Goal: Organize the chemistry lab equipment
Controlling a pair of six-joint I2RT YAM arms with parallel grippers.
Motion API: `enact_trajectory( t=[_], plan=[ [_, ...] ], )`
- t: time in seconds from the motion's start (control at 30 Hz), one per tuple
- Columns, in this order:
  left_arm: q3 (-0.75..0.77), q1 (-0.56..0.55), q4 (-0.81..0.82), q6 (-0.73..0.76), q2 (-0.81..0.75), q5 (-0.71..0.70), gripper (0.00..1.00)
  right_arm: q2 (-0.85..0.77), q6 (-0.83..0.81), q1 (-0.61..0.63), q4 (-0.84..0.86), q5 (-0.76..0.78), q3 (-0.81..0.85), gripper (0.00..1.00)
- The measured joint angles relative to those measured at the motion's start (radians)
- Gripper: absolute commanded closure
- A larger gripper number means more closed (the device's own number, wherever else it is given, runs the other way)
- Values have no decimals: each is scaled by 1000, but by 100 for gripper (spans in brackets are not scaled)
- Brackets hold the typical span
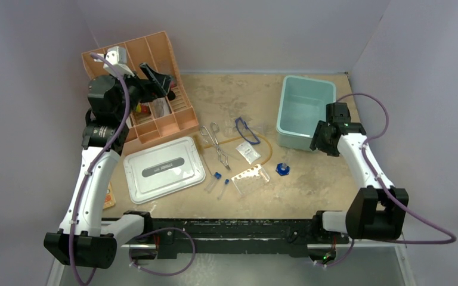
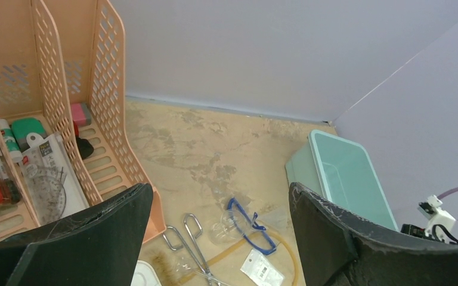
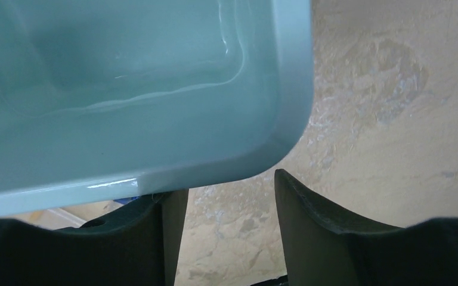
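Left gripper (image 2: 220, 186): jaws wide open, empty — goggles (image 2: 247, 223), forceps (image 2: 194, 247) and packet (image 2: 262, 271) lie ahead, framed between its fingers. Right gripper (image 3: 228, 183): jaws parted, nothing held — teal bin (image 3: 292, 71) corner just ahead.

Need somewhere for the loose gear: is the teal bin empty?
Empty. The teal bin shows only its bare floor in the top view.

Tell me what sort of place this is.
Probably a staged robot test cell, not a working lab: plain walls box in a stained tabletop, with scissor-handled forceps, blue-framed goggles and blue-capped test tubes lying loose.
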Motion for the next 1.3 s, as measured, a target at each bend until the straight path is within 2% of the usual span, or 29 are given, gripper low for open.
enact_trajectory(
  t=[0.17,0.33,0.6,0.77,0.93,1.07,1.3],
  plan=[
    [0,-1,3,0,0,3,16,61,-70,0,63,-4,19,45],
    [0,-7,3,-3,0,8,16,59,-92,0,109,-41,55,38],
    [-59,-63,102,-30,4,81,17,-106,-42,0,45,-136,53,26],
    [-101,-217,153,-20,65,116,18,-225,-20,0,44,-210,27,23],
    [-170,-465,235,26,180,89,24,-264,7,0,65,-272,26,22],
    [-238,-656,333,80,309,64,25,-294,58,0,89,-308,24,22],
    [-233,-840,518,171,566,54,29,-322,206,0,91,-269,24,22]
  ],
)
